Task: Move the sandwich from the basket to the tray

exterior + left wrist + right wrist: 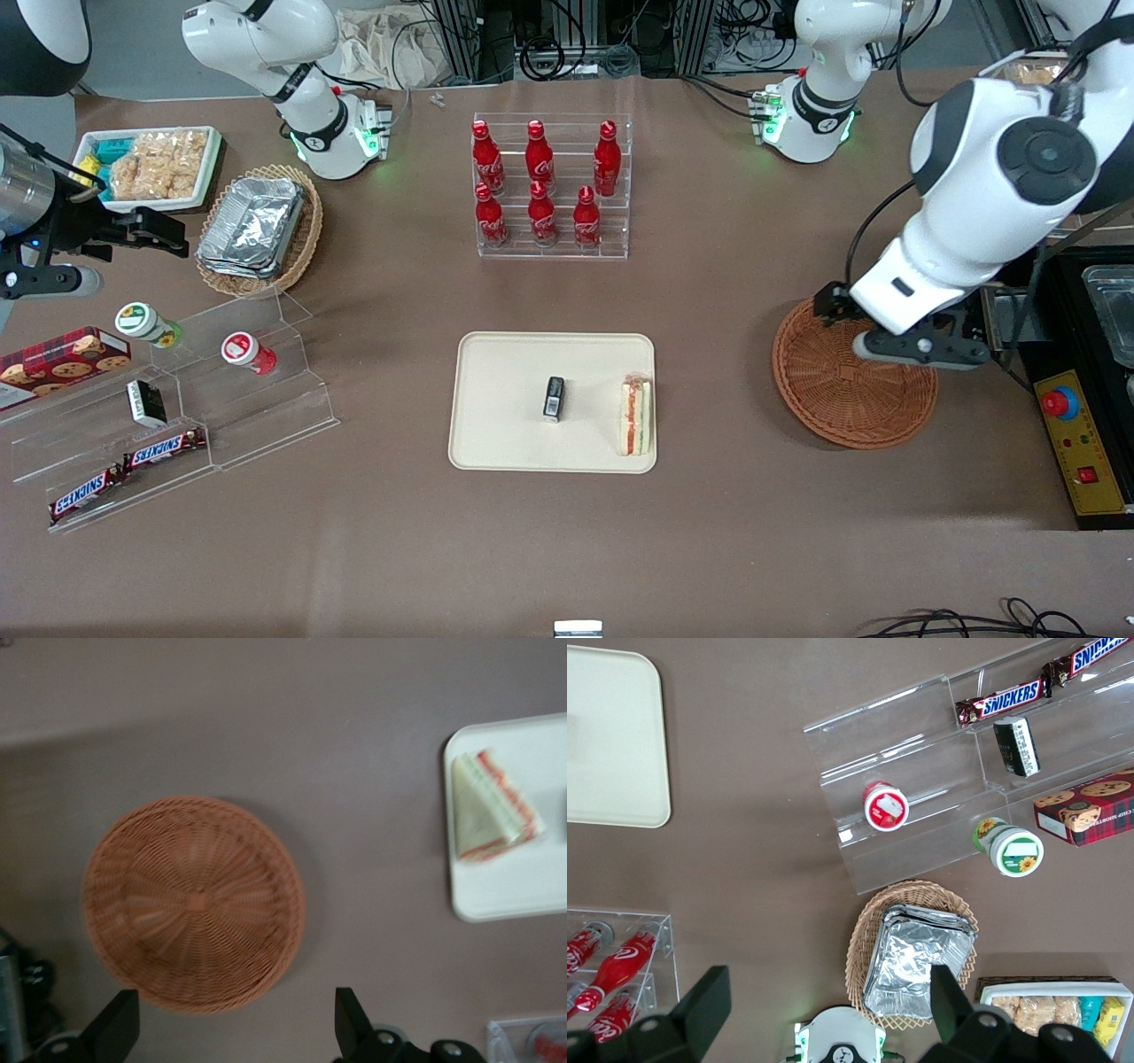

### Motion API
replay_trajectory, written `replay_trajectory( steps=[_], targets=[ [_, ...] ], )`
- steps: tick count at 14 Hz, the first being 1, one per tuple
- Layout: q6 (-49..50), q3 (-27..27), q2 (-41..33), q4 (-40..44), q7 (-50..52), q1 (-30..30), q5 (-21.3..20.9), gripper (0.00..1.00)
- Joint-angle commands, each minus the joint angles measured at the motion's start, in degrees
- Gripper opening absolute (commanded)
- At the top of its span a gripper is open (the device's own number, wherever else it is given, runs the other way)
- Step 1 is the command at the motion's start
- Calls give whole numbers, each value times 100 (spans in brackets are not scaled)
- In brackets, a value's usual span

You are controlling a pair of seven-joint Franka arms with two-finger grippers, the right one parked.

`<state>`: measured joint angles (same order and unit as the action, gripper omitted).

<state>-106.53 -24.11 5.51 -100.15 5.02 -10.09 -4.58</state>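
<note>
The sandwich (pixel 636 415) (pixel 492 811), a white-bread wedge with red and green filling, lies on the cream tray (pixel 496 399) (pixel 514 886), near the tray's edge that faces the basket. The round reddish-brown basket (pixel 842 390) (pixel 195 904) stands on the table toward the working arm's end, with nothing in it. My left gripper (pixel 921 348) (pixel 235 1010) hangs above the basket's rim, open, its two black fingers wide apart with nothing between them.
A small black object (pixel 554 397) lies mid-tray. A clear rack of red bottles (pixel 551 186) stands farther from the camera. Acrylic steps with snacks (pixel 177 399), a tan basket of foil containers (pixel 257 230) and a white snack tray (pixel 151 164) sit toward the parked arm's end. A yellow control box (pixel 1076 434) stands beside the basket.
</note>
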Motion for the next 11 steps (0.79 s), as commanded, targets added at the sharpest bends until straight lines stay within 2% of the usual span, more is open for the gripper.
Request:
replay_trajectory(
  steps=[1,4,6,7,11],
  targets=[
    [194,3,-269,-198,-396,-177,106,99],
    [212,327,-287,-66,-309,-177,88,100],
    [203,634,-226,30,-352,-186,306,100],
    [168,680,-226,39,-378,-177,526,100],
    [194,654,-243,127,-291,-142,659,100]
  ],
)
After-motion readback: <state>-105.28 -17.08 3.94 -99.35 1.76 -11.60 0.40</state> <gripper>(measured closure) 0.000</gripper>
